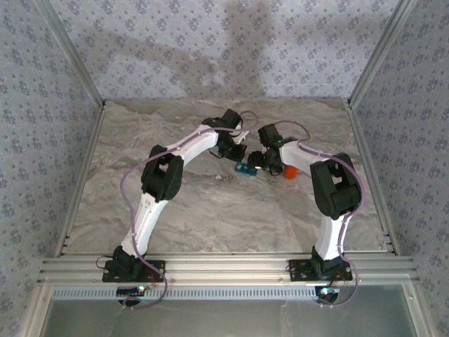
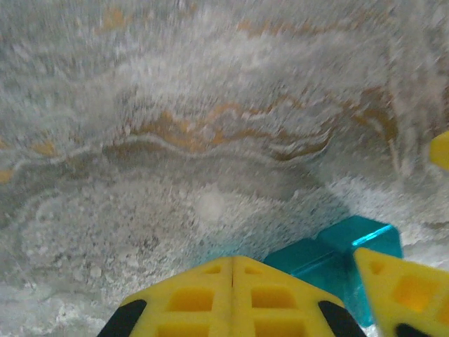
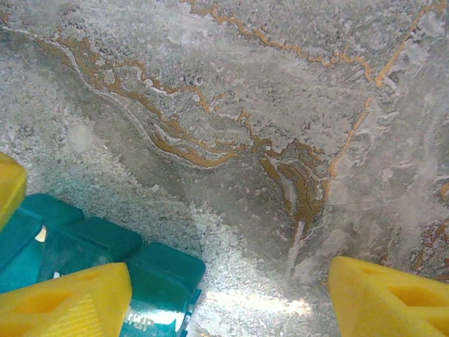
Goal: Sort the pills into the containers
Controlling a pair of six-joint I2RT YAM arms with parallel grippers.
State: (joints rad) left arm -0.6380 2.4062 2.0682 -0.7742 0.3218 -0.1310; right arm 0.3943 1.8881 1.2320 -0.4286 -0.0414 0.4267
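Note:
The teal-blue pill organiser [image 1: 243,168] lies mid-table between my two grippers. In the left wrist view the organiser [image 2: 330,253] sits just right of my left gripper [image 2: 233,261], whose yellow fingers are pressed together with nothing visible between them. A pale round spot [image 2: 210,206], perhaps a white pill, lies on the table just ahead of those fingers. My right gripper [image 3: 228,298] is open wide; its left finger [image 3: 66,302] hangs over the organiser's end [image 3: 112,249], while its right finger stands over bare table. From above, both grippers [image 1: 235,153] [image 1: 256,163] hover close to the organiser.
An orange bottle [image 1: 287,170] lies just right of the right gripper. The marbled table [image 1: 210,210] is ringed by patterned walls with aluminium rails. The other arm's yellow finger intrudes in each wrist view [image 2: 400,288] [image 3: 10,186].

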